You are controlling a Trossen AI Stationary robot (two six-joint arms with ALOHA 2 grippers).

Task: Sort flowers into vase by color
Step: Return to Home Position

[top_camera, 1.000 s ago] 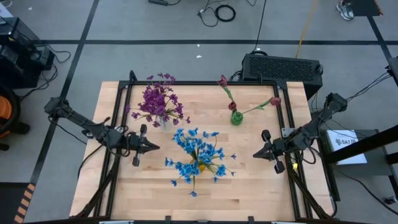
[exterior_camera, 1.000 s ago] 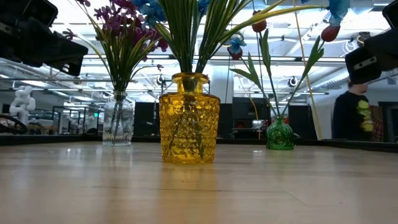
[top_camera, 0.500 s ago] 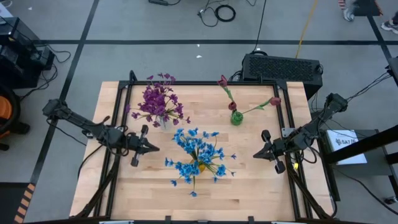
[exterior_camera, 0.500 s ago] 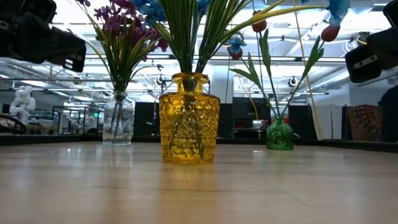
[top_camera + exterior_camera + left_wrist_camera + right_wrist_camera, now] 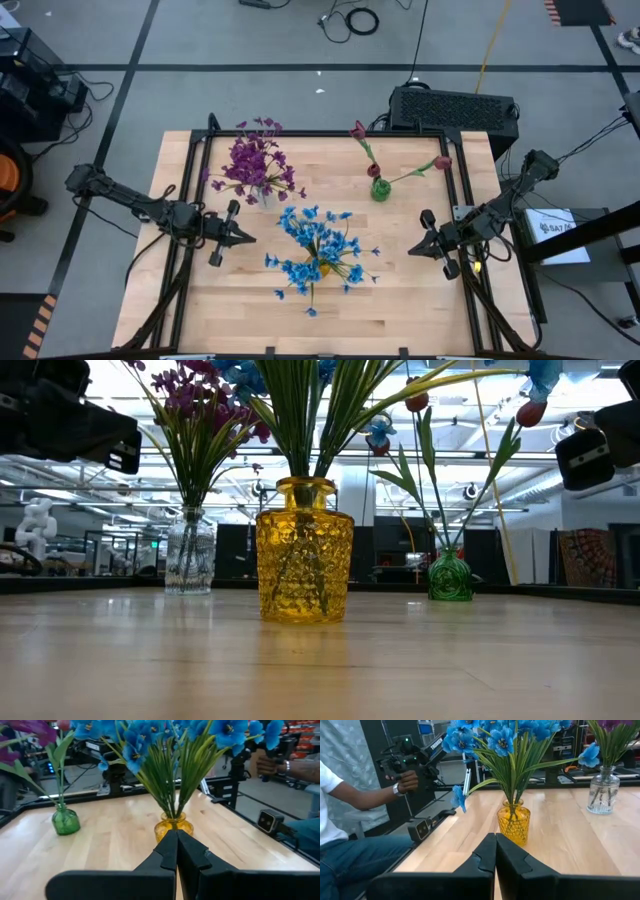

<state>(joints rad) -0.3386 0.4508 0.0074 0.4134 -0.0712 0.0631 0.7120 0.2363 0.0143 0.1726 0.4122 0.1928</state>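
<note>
Leftward a touch, the left gripper [image 5: 247, 237] has drawn back toward the desk's [image 5: 400, 290] left edge, while the right gripper [image 5: 413, 248] hangs where it did, just inside the right edge. Both are pinched tight with nothing between the fingers.

Sorting looks finished. The blue flowers [image 5: 320, 250] fill the yellow vase [image 5: 304, 550] at the desk's middle. The purple flowers [image 5: 255, 160] stand in the clear vase [image 5: 190, 555] toward the back left corner. The red flowers [image 5: 358, 130] lean out of the green vase [image 5: 380, 188] toward the back right corner. No loose sprig shows on the bare wood, so I judge that only the arms' retreat is left.

From above, blue blossoms almost cover the yellow vase, and the clear vase is hard to pick out under the purple. The low view cuts off most blossoms at its top. Whether each bunch is purely one colour deep inside cannot be told. A person [image 5: 350, 820] sits beyond the desk, only partly in frame.
</note>
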